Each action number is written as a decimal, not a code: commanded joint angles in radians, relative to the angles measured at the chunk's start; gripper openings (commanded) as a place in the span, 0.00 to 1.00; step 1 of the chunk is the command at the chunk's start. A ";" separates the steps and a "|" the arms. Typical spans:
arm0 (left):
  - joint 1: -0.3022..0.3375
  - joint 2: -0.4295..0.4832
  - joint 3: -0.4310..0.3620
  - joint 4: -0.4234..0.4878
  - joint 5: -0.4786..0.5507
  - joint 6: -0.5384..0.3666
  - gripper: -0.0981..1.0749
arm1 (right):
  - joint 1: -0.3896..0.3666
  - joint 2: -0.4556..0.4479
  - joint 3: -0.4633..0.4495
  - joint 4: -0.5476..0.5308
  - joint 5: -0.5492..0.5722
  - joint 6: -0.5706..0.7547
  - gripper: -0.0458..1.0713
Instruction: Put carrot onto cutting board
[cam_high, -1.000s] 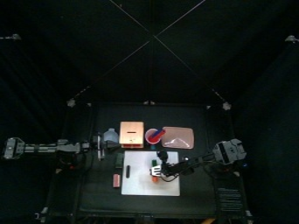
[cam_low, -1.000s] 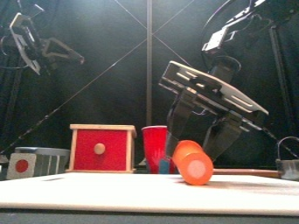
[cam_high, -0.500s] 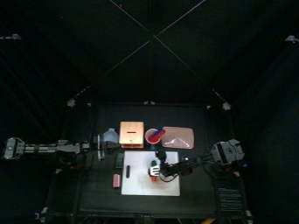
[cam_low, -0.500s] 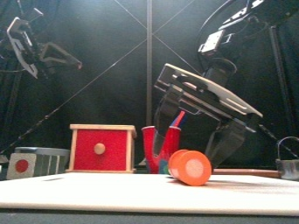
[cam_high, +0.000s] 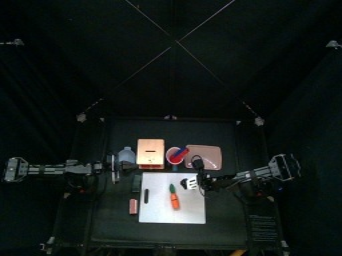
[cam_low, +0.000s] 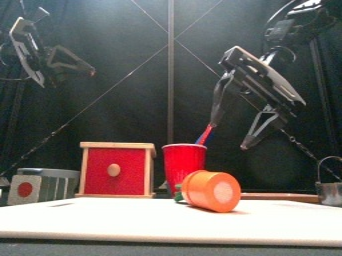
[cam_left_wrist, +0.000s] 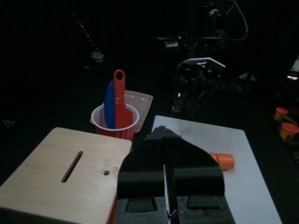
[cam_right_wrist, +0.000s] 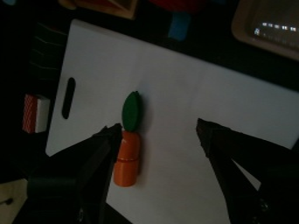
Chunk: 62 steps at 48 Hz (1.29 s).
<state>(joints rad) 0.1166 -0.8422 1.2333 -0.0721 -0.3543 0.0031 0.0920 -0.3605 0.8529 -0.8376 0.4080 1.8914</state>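
The pen is dimly lit, curtains nearly black. The board (cam_right_wrist: 176, 96) is lit brightly from above. In the front view, near things are blurred. Dark wrist-view backgrounds are grainy.

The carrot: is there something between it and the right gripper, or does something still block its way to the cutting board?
Nothing visible does. The carrot already lies on the cutting board, and the right gripper hangs open above it with only bare board between.

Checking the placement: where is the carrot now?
In the top view, the carrot lies on the white cutting board, near its middle, with the right gripper raised beside it.
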 joint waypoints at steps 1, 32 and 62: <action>-0.002 0.002 -0.029 0.011 -0.011 0.000 0.06 | -0.008 -0.101 0.037 -0.092 -0.043 -0.038 0.92; 0.032 0.002 0.002 -0.094 0.032 -0.003 0.06 | -0.031 -0.354 0.249 -0.222 -0.021 -0.103 0.92; 0.189 0.003 0.005 -0.080 0.066 0.000 0.06 | -0.041 -0.356 0.236 -0.198 0.008 -0.107 0.92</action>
<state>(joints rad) 0.3022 -0.8422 1.2502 -0.1519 -0.2792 0.0046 0.0522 -0.7133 1.1121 -1.0293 0.4157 1.7886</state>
